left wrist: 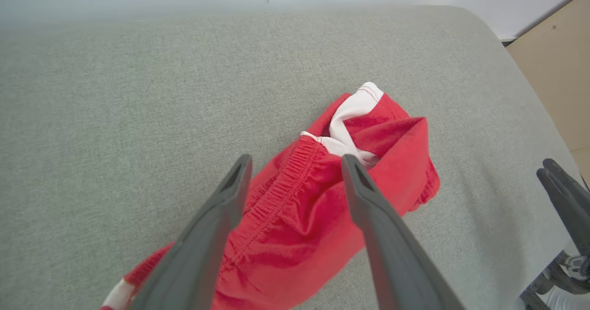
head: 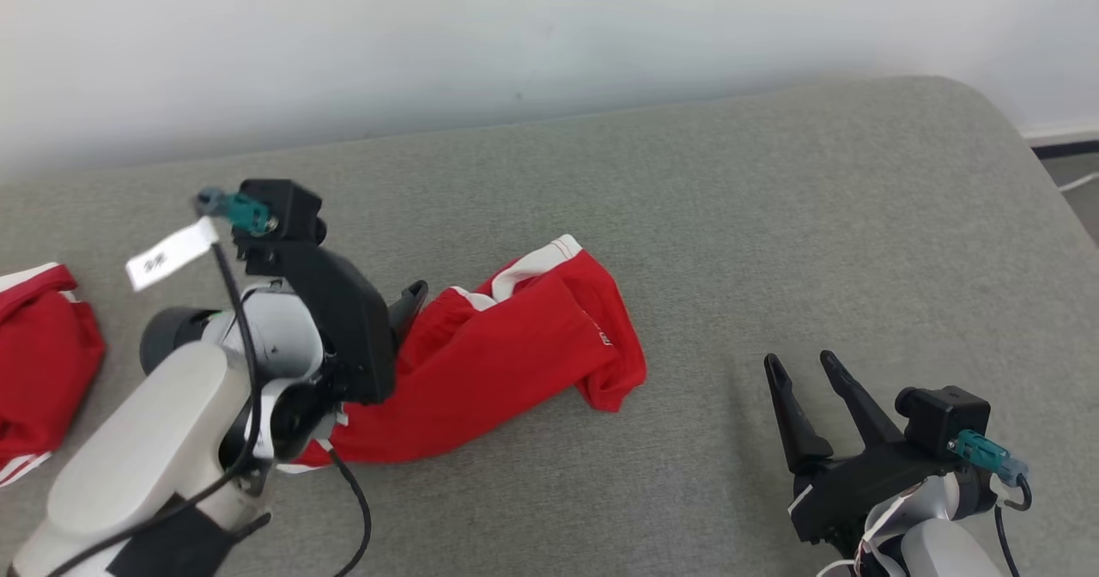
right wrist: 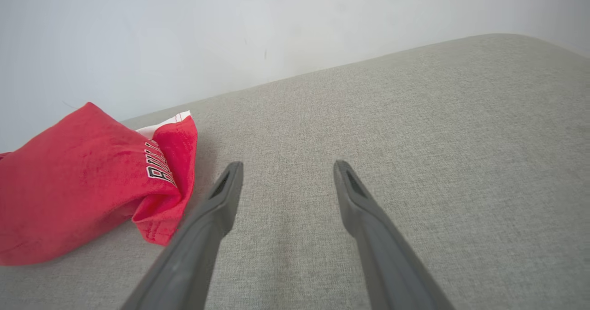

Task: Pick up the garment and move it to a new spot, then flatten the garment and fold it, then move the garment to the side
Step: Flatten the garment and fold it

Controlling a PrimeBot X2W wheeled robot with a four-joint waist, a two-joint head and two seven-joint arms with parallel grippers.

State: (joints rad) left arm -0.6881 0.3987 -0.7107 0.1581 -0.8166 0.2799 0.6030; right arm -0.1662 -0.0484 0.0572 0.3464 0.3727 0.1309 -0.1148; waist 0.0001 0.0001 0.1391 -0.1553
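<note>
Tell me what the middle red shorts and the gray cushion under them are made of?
The red shorts look like soft matte cloth, maybe cotton: they crumple and gather at the waist. The gray cushion seems covered in matte woven fabric; a fine speckled weave shows.

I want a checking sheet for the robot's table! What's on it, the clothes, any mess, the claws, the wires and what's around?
Surface: grey cloth-covered table, rounded corner, bare at right.
Job's things: red shorts, crumpled, not flattened.
Clutter: another red garment at the left edge.
Grippers: left gripper open over the shorts' waistband; right gripper open, apart from them.
Cables: black cable looping off the left arm.
Surroundings: white wall behind.
</note>
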